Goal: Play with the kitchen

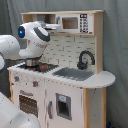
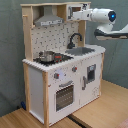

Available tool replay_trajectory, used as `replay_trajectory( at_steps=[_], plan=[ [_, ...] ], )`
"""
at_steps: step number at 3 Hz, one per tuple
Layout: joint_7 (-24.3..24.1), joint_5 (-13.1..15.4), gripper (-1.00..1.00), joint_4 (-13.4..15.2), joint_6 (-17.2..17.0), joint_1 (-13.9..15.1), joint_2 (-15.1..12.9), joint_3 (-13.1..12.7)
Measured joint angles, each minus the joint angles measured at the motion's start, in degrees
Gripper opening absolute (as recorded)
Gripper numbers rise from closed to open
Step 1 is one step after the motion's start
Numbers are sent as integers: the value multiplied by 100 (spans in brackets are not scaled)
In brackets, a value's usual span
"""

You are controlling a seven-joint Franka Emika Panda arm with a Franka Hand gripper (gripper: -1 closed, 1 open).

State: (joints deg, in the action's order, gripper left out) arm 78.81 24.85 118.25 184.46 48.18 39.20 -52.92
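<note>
A white Franka robot arm reaches its pincer to the upper shelf of the large white and light-wood toy kitchen, which stands on a pale wooden surface, just beside the small white microwave; whether the pincer is released or clenched cannot be told. The step in hand appears to be working at the microwave, above the black faucet. The next move likely calls for a careful, light contact there.

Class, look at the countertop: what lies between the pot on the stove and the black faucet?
In the second exterior view, bare stovetop and part of the grey sink lie between the pot and the faucet; nothing else stands there.
</note>
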Motion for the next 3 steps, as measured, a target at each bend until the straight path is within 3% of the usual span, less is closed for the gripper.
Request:
replay_trajectory(
  at_steps=[1,3],
  plan=[
    [172,1,100,-203,0,403,-152,-331],
    [286,-8,100,-518,-4,1264,-158,-1070]
  ],
)
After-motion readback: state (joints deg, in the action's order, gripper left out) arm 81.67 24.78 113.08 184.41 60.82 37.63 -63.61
